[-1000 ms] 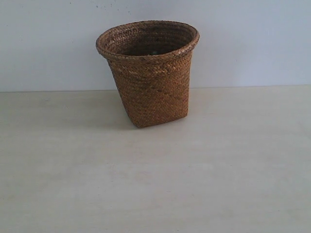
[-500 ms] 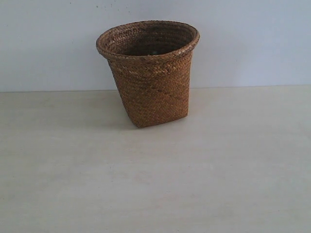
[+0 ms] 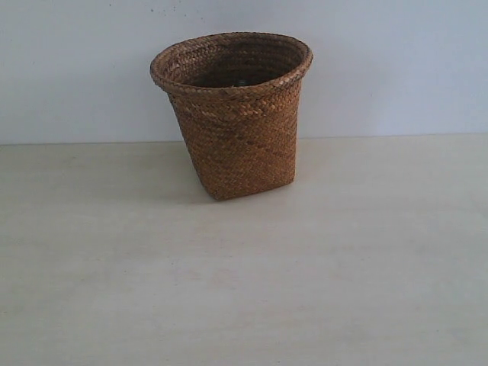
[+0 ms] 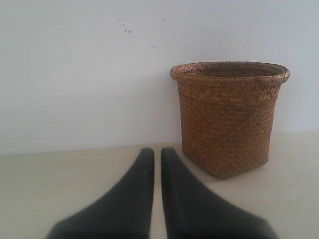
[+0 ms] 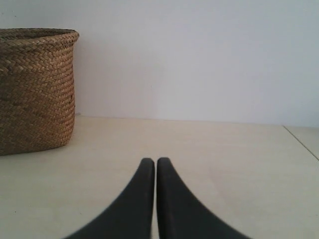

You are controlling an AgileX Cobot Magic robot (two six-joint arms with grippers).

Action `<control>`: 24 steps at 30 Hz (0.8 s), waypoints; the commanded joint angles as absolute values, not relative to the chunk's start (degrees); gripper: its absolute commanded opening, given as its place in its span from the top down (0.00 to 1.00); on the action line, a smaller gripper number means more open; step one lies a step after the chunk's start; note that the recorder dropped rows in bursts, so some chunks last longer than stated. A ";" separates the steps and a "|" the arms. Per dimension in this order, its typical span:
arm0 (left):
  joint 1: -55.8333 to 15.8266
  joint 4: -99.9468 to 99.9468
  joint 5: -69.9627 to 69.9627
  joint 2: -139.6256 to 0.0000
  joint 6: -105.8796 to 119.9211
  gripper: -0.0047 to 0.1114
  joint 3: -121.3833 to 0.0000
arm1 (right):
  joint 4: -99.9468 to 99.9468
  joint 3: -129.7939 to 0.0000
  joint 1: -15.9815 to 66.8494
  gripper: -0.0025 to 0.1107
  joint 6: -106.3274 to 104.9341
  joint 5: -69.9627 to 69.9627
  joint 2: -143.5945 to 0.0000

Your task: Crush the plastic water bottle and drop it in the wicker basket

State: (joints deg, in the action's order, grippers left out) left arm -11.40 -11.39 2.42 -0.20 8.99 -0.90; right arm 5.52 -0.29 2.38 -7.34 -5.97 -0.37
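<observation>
The wicker basket (image 3: 232, 114) stands upright on the pale table near the back wall; it also shows in the left wrist view as the basket (image 4: 228, 115) and in the right wrist view as the basket (image 5: 35, 89). A tiny green speck (image 3: 242, 81) shows deep inside its mouth; whether that is the plastic water bottle I cannot tell, and the bottle is otherwise hidden. My left gripper (image 4: 157, 150) is shut and empty, high over the table short of the basket. My right gripper (image 5: 151, 160) is shut and empty too. Neither gripper appears in the exterior view.
A plain white wall (image 3: 396, 69) rises right behind the basket. The table's right edge (image 5: 301, 143) shows in the right wrist view.
</observation>
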 commanded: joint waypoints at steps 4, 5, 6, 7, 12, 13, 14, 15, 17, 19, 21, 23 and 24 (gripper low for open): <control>-11.15 -11.77 1.51 0.00 8.56 0.92 -0.66 | 5.52 0.00 2.25 0.98 -7.33 -5.77 0.00; -11.15 -11.77 1.51 0.00 8.56 0.92 -0.66 | 5.52 0.00 2.25 0.98 -7.33 -5.77 0.00; -11.15 -11.02 1.51 0.00 8.56 0.92 -0.66 | 5.52 0.00 2.25 0.98 -7.33 -5.77 0.00; -11.15 -11.02 1.51 0.00 8.56 0.92 -0.66 | 5.52 0.00 2.25 0.98 -7.33 -5.77 0.00; -10.52 -4.42 3.27 0.00 2.35 0.92 0.00 | 5.52 0.00 2.25 0.98 -7.33 -5.77 0.00; -9.92 -4.42 4.31 0.00 2.35 0.92 0.00 | 5.52 0.00 2.25 0.98 -7.33 -5.77 0.00; -9.39 -4.42 4.53 0.00 2.35 0.92 0.00 | 5.52 0.00 2.25 0.98 -7.33 -5.77 0.00; -8.86 -4.42 4.53 0.00 2.22 0.92 0.00 | 5.52 0.00 2.25 0.98 -7.33 -5.77 0.00; -7.19 -4.68 4.64 0.00 2.12 0.92 0.00 | 5.52 0.00 2.25 0.98 -7.33 -5.77 0.00; -5.60 -4.67 5.18 0.00 2.12 0.92 0.00 | 5.52 0.00 2.25 0.98 -7.33 -5.77 0.00; -4.76 -4.67 7.48 0.00 2.12 0.92 0.00 | 5.52 0.00 2.25 0.98 -7.33 -5.77 0.00; -4.62 -4.56 9.81 0.00 2.12 0.92 0.00 | 5.52 0.00 2.25 0.98 -7.33 -5.77 0.00; -4.62 -4.43 10.92 0.00 2.12 0.92 0.00 | 5.52 0.00 2.25 0.98 -7.33 -5.77 0.00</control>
